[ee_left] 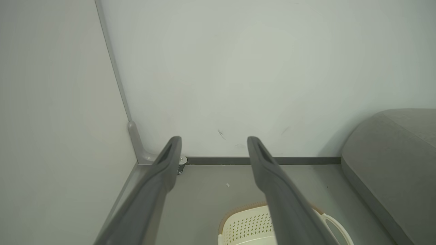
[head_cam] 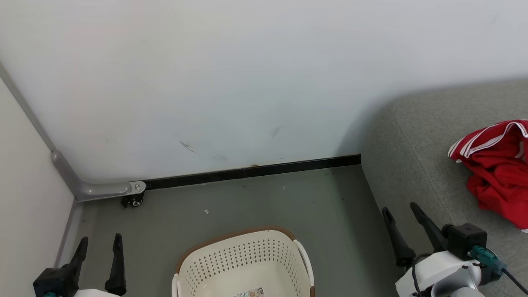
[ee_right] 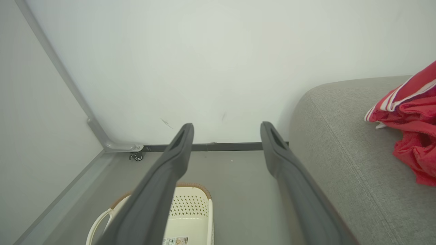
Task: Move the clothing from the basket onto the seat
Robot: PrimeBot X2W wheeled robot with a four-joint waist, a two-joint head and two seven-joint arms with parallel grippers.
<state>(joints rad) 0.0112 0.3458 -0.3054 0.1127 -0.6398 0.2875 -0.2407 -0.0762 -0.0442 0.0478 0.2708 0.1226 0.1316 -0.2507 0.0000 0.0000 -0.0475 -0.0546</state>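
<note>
Clothing (head_cam: 497, 173) on seat (head_cam: 412, 136), beyond right gripper (head_cam: 399, 207).

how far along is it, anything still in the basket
Done: the clothing lies on the seat; the basket shows no clothing on its visible floor. In hand: nothing, the left gripper and right gripper are open and empty. Left: probably nothing, though the basket's near end is out of view.

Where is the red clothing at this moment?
In the head view the clothing lies crumpled on the seat at the right edge, beyond the right gripper; the basket stands apart on the floor, lower centre.
</note>
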